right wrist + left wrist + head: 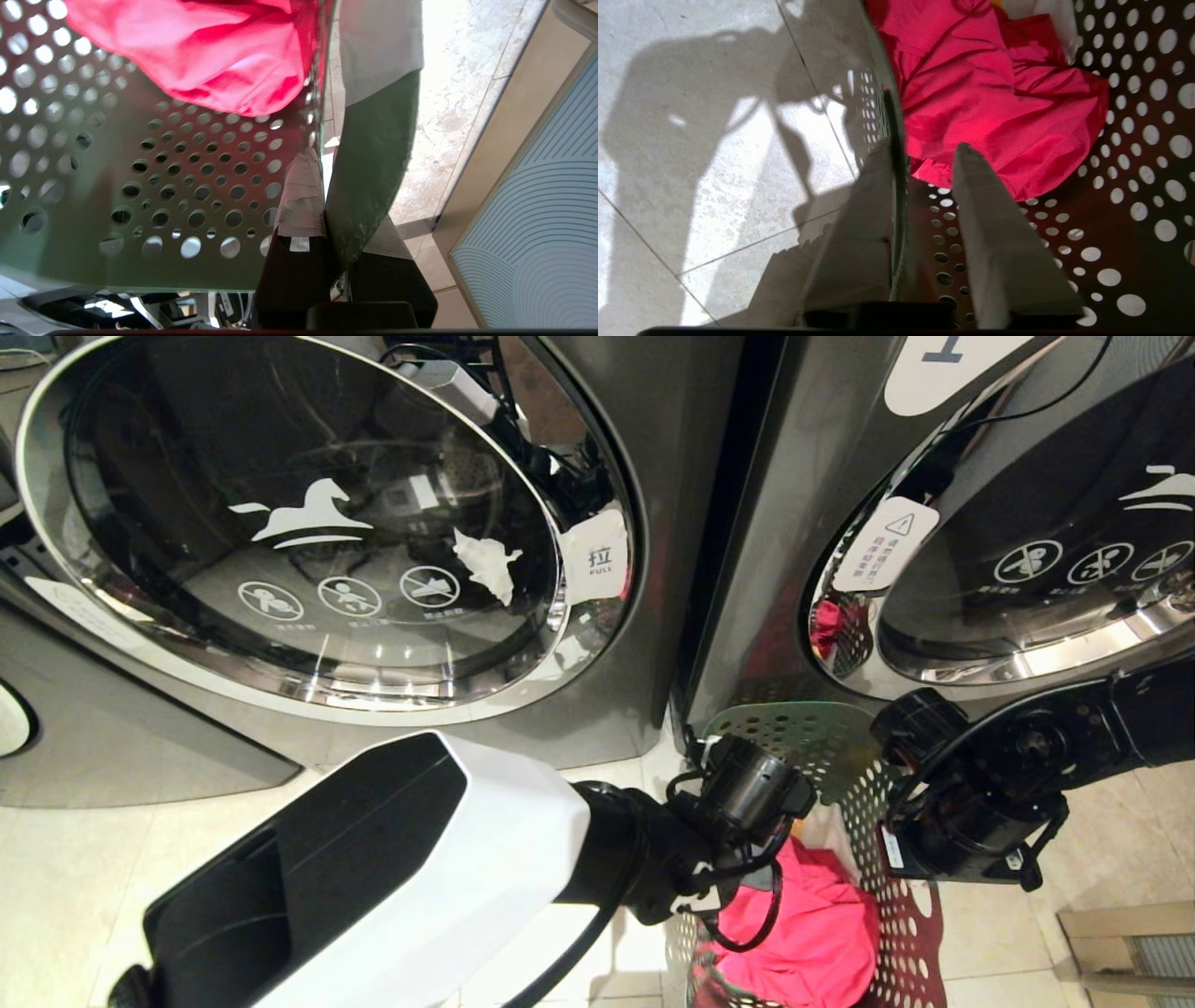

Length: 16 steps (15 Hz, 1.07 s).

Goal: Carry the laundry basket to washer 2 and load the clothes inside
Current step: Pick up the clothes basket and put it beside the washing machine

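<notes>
The laundry basket (845,775) stands on the floor at the lower right of the head view, just in front of the two dark washers, with the pink garment (803,933) lying inside it.

The main risk is the basket tipping or twisting: only the right hand (322,186) is clamped on the rim, so any lift or pull from that side alone would, I judge, drag it askew or spill the clothes. A second risk is the left hand (924,154) catching the wall as it comes away, since its fingers straddle the basket's edge.

In the left wrist view that hand is partly open, one finger outside the wall and one inside, above the pink garment, gripping nothing. The right hand is closed tight on the green rim.
</notes>
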Tool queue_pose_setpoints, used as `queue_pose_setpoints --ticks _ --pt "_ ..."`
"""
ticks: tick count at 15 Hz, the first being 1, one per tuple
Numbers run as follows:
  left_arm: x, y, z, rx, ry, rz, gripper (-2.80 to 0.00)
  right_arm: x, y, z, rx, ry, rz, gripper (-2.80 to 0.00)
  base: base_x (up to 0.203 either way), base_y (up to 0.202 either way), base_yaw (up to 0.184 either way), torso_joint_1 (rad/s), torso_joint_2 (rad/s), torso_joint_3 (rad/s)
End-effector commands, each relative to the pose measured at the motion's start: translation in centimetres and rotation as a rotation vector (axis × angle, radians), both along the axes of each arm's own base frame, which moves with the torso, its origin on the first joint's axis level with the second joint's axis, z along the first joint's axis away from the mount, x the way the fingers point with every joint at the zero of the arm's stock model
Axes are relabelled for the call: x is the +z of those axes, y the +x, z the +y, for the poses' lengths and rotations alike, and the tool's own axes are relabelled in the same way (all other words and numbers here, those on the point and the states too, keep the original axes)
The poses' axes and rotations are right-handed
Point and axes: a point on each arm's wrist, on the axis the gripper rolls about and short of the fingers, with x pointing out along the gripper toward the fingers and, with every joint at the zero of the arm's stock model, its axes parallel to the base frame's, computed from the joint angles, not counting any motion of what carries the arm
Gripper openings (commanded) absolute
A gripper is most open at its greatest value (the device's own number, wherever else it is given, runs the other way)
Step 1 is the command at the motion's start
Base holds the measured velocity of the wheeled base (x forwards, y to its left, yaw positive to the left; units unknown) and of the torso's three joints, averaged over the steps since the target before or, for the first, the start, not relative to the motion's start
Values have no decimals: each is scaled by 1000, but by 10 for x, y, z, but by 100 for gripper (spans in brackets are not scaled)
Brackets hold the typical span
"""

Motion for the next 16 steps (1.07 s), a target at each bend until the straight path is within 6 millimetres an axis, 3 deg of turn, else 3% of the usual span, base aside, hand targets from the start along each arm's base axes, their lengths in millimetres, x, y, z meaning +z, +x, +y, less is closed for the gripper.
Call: queue_pose_setpoints --ticks 1,6,9,12,16 --pt "-2 1 -2 3 -3 -1 0 -3 2 1 -2 -3 10 -280 0 0 0 0 0 0" --pt "1 3 2 48 23 -28 0 -16 10 -9 -38 -17 43 -280 0 0 0 0 0 0" --pt "4 7 19 116 50 -38 0 -23 16 -22 -55 -32 42 -280 0 0 0 0 0 0" --pt "27 8 35 156 -5 -47 0 -21 25 -29 -56 -37 25 -280 0 0 0 0 0 0" --pt "81 -1 51 169 -117 -98 0 -20 39 -35 -18 -52 -19 -280 0 0 0 0 0 0"
